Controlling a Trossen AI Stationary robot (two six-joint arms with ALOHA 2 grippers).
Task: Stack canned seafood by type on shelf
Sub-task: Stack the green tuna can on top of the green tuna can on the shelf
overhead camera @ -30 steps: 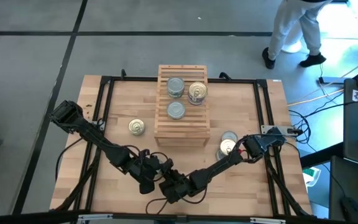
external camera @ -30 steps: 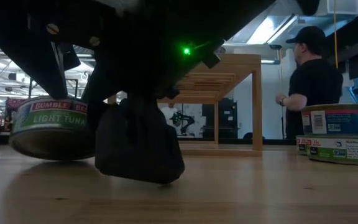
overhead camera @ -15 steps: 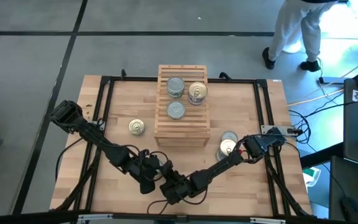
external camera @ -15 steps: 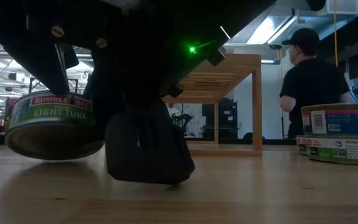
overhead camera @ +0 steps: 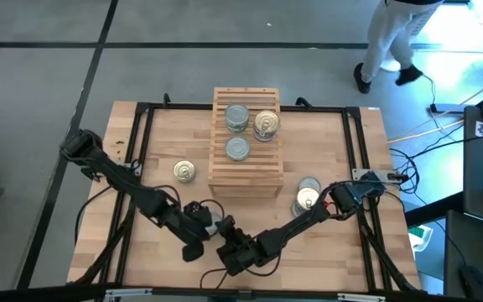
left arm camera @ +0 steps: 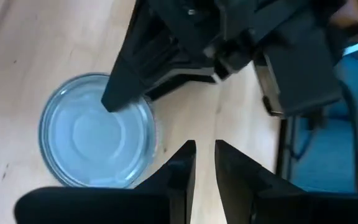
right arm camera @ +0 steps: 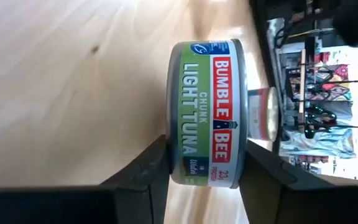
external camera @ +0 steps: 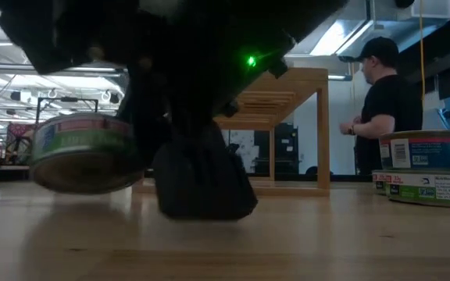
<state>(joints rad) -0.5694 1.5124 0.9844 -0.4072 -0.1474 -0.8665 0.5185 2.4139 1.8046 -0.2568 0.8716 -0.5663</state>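
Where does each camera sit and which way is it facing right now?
High: above the table, straight down on the shelf and both arms.
Low: at tabletop height, level across to the tuna can, shelf and a person; dark arm parts overhead.
Left wrist: on the left arm, down onto the can's top past the open left gripper.
Right wrist: on the right arm; right gripper clamps the can.
Shared: low and wrist views show that can.

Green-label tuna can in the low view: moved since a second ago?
Yes. The green-label tuna can, gripped by the right gripper, has shifted right toward the shelf and looks lifted slightly off the tabletop.
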